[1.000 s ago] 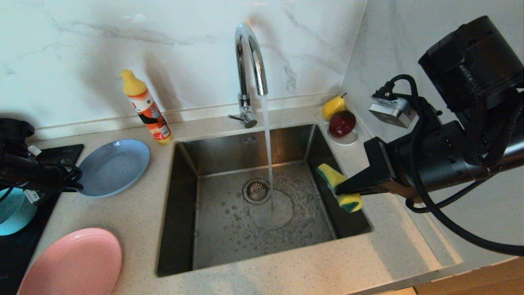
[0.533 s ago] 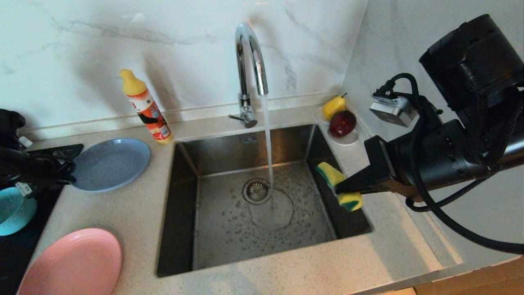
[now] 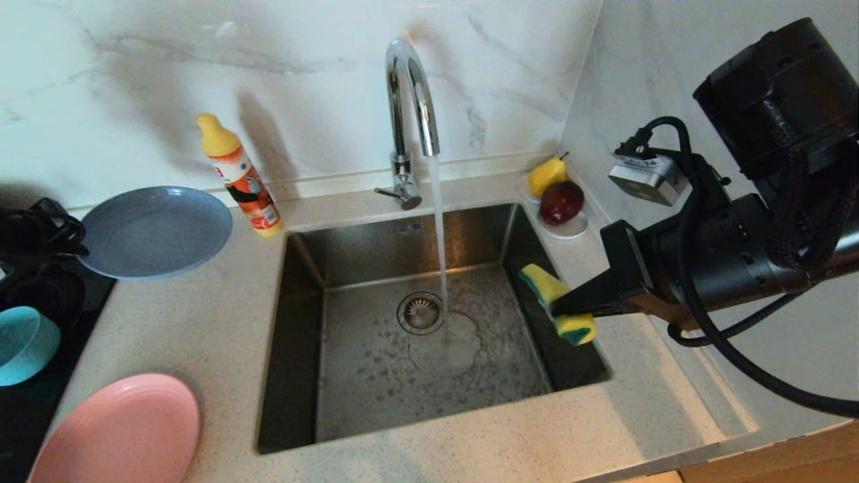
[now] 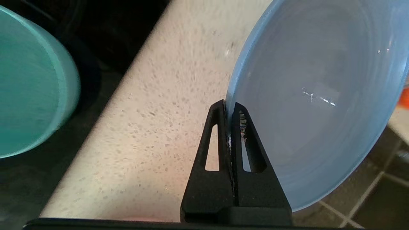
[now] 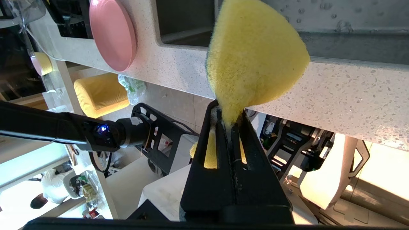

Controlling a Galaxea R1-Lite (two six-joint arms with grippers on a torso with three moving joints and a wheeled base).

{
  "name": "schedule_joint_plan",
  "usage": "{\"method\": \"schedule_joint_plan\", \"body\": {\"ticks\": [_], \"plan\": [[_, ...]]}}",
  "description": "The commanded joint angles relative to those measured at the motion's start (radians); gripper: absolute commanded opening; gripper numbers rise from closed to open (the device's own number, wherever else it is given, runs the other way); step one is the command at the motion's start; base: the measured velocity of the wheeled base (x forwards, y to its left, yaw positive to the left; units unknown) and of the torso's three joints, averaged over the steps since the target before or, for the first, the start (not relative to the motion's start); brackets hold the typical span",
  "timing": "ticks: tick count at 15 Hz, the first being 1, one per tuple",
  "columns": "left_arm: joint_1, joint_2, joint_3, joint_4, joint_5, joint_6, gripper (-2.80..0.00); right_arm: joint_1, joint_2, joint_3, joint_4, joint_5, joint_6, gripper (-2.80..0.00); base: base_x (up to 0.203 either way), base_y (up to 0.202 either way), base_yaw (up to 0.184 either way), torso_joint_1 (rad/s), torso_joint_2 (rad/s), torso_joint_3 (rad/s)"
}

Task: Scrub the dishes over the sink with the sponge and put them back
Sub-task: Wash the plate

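Observation:
My left gripper (image 3: 79, 241) (image 4: 228, 105) is shut on the rim of the light-blue plate (image 3: 156, 231) (image 4: 316, 102), which hangs lifted above the counter left of the sink (image 3: 429, 322). My right gripper (image 3: 557, 310) (image 5: 227, 110) is shut on the yellow-and-green sponge (image 3: 556, 305) (image 5: 252, 54), held over the sink's right edge. The pink plate (image 3: 117, 433) (image 5: 112, 33) lies on the counter at the front left. The teal bowl (image 3: 23, 345) (image 4: 30, 86) stands at the far left. Water runs from the chrome tap (image 3: 409, 100) into the basin.
An orange dish-soap bottle (image 3: 240, 176) with a yellow cap stands behind the held plate. A white saucer (image 3: 569, 229) holding a pear and a red fruit sits at the sink's back right corner. A dark cooktop (image 3: 40, 396) lies under the bowl.
The left gripper has lifted the light-blue plate off the counter and carried it up and to the left. The right arm and sponge have stayed still.

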Motion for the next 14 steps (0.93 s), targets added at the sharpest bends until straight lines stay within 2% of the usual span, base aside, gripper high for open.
{"method": "schedule_joint_plan", "body": {"ticks": [1,8,11,14], "plan": [[0.007,-0.064,0.001,0.000,0.004,-0.002,-2.80,0.001,-0.003,0.000,0.004,0.001,0.003,-2.80,0.000,0.000,0.000,0.000,0.00,0.000],[0.041,-0.140,0.009,0.008,0.005,0.035,-2.80,0.001,0.000,0.002,0.004,0.001,0.003,-2.80,0.000,0.000,0.000,0.000,0.00,0.000],[0.043,-0.177,0.022,0.093,0.004,0.078,-2.80,0.000,-0.002,0.000,0.004,0.001,0.003,-2.80,0.000,0.000,0.000,0.000,0.00,0.000],[0.043,-0.239,0.066,0.131,0.002,0.114,-2.80,-0.001,-0.002,0.000,0.004,0.001,0.003,-2.80,0.000,0.000,0.000,0.000,0.00,0.000]]}}
